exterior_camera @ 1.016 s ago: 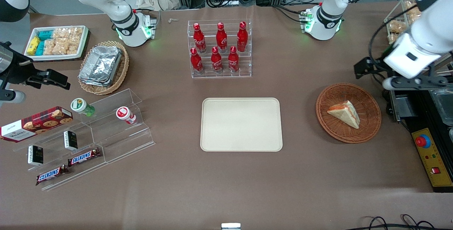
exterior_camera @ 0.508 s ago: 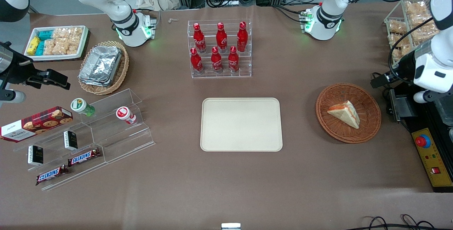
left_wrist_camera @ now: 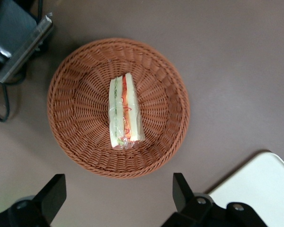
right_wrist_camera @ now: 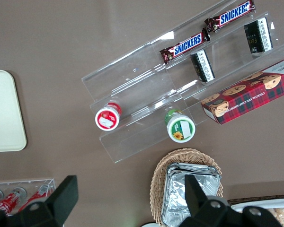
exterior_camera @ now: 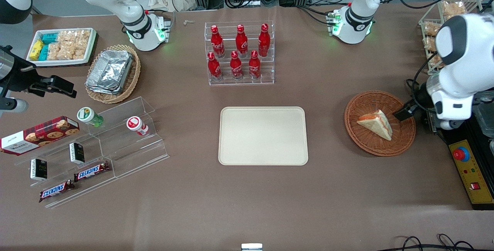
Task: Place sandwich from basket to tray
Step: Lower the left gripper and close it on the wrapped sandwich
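The sandwich, a pale wedge with orange-red and green filling, lies in the round reddish-brown wicker basket toward the working arm's end of the table. The cream-beige tray lies bare at mid-table. My left gripper hangs high over the basket's rim on the working arm's side; the arm's white body hides most of it. In the left wrist view the gripper is open and empty, its black fingers wide apart, above the basket. The sandwich and a tray corner show there.
A black control box with a red button and metal gear stand beside the basket at the table's end. A wire rack of snack bags stands farther back. A rack of red bottles stands farther from the camera than the tray.
My left arm has swung nearer to the front camera and toward the basket. The gripper has come from beside the wire rack to over the basket's rim. The sandwich has not moved.
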Controlling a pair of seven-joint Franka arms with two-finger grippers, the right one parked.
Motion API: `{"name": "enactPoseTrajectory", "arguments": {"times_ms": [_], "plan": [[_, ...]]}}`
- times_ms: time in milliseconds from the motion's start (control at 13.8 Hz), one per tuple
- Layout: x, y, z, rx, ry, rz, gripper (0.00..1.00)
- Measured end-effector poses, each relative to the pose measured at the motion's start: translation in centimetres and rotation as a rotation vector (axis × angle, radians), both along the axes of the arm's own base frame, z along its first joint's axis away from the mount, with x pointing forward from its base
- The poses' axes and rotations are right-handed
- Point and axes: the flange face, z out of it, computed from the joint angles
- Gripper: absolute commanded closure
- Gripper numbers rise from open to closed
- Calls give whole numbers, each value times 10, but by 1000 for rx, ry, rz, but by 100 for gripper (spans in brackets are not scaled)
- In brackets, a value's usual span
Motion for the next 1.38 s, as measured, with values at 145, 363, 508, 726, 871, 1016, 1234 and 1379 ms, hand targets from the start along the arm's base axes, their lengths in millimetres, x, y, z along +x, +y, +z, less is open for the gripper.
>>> {"name": "enactPoseTrajectory", "arguments": {"times_ms": [145, 363, 508, 726, 871, 1016, 1234, 1379], "plan": [[1, 0, -34, 7, 2, 47, 0], [-3, 0, -91, 16, 5, 99, 0], [-7, -1, -122, 26, 30, 145, 0], [-6, -1, -148, 44, 48, 175, 0], [-5, -1, -157, 47, 55, 179, 0], [-5, -1, -165, 48, 57, 183, 0], [-5, 1, -175, 52, 66, 188, 2], [-4, 1, -183, 53, 64, 190, 13]]}}
